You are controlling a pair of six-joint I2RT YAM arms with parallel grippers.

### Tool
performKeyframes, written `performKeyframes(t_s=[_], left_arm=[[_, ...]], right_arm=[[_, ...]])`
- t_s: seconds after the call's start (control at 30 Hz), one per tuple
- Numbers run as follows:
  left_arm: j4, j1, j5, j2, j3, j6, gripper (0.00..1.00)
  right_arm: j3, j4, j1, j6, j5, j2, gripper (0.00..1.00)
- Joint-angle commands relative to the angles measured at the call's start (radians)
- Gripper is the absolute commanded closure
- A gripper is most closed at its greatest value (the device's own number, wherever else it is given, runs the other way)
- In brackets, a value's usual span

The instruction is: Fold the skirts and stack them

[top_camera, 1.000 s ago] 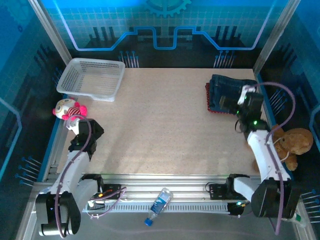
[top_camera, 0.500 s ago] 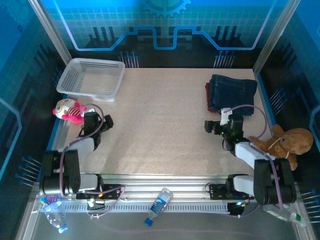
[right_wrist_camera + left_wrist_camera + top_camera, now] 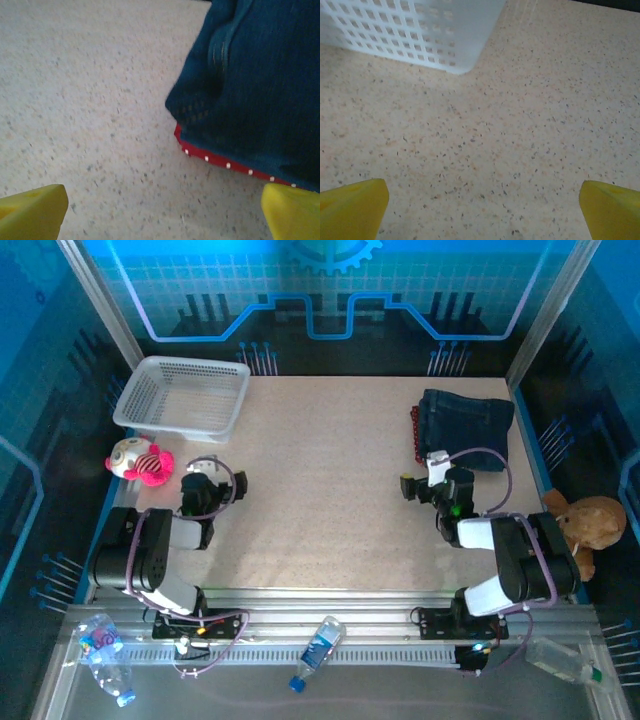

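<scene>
1. Seen from above, a speckled beige table [image 3: 320,480] has two robot arms folded low at its near edge.
2. The skirts sit in a folded stack at the far right of the table. A dark blue denim skirt [image 3: 465,425] lies on top, and a thin strip of a red skirt [image 3: 414,435] pokes out along its left side.
3. The right wrist camera adds close detail. The denim skirt [image 3: 260,75] lies in soft folds, and the red skirt [image 3: 220,160] under it has small white dots along its edge.
4. The right gripper [image 3: 420,482] sits just in front of the stack. At the wrist, the right gripper [image 3: 162,212] is spread wide, with only bare table between its yellow fingertips [image 3: 32,210].
5. The left gripper [image 3: 205,478] is near the left edge. At the wrist, the left gripper [image 3: 482,207] is also spread wide and holds nothing.
6. A white mesh basket [image 3: 170,430] stands in the far left corner. The left wrist camera shows the basket [image 3: 420,30] corner ahead, with bare table in front of it.
7. The middle of the table is open.
8. A pink-and-white plush toy [image 3: 140,460] lies off the left edge, a brown teddy bear [image 3: 585,520] off the right, and a water bottle [image 3: 320,645] on the front rail.
</scene>
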Motion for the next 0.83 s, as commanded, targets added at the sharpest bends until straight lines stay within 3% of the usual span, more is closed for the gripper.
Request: performKeyframes(t_s=[0.0, 0.03, 0.07, 0.13, 0.47, 0.63, 0.8], left_arm=[[0.070, -0.018, -0.077, 0.000, 0.041, 0.031, 0.01], [0.049, -0.033, -0.112, 0.001, 0.049, 0.039, 0.01], [0.062, -0.045, -0.148, 0.009, 0.050, 0.049, 0.01], [0.055, -0.049, -0.164, 0.006, 0.051, 0.043, 0.01], [0.064, -0.049, -0.161, 0.007, 0.048, 0.047, 0.01], [0.064, -0.048, -0.161, 0.007, 0.048, 0.046, 0.01], [0.065, -0.049, -0.161, 0.007, 0.048, 0.046, 0.01]], right_arm=[[0.030, 0.069, 0.014, 0.011, 0.088, 0.009, 0.00], [0.081, -0.011, 0.001, 0.044, 0.118, 0.022, 0.00], [0.076, -0.008, -0.034, 0.057, 0.052, 0.012, 0.00], [0.074, -0.005, -0.025, 0.058, 0.086, 0.016, 0.00], [0.073, 0.001, -0.018, 0.050, 0.091, 0.016, 0.00], [0.091, -0.032, -0.035, 0.029, -0.017, 0.019, 0.00], [0.091, -0.031, -0.037, 0.029, -0.018, 0.019, 0.00]])
